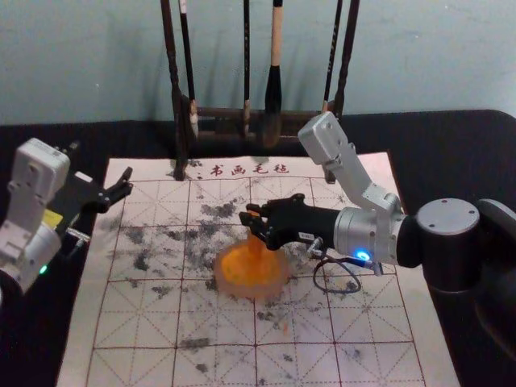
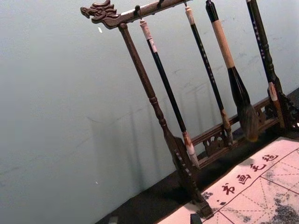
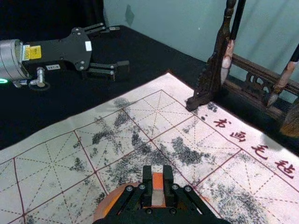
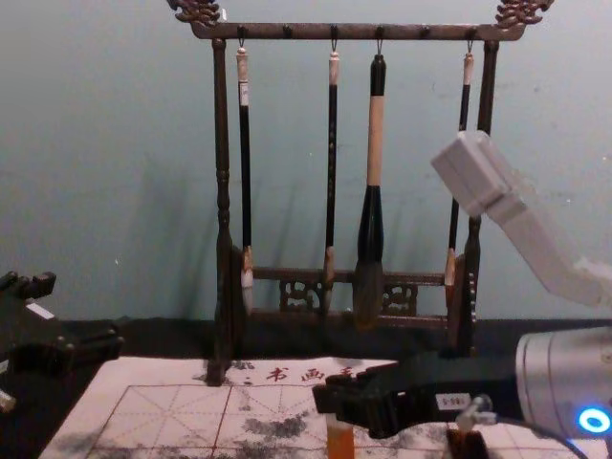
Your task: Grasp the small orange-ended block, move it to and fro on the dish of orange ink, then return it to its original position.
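Between the right hand's (image 1: 254, 225) clamped fingers sits the block (image 3: 158, 181); leftward, left hand (image 1: 101, 161) gapes.

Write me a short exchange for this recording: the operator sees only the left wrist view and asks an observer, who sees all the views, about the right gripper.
Operator: The left wrist view gives me the brush rack and part of the mat. Is the right gripper holding anything?
Observer: Yes, its fingers are closed on the small orange-ended block.
Operator: Where does the block hang?
Observer: Over the dish of orange ink, by the head view; I can't tell whether its lower end touches the ink.
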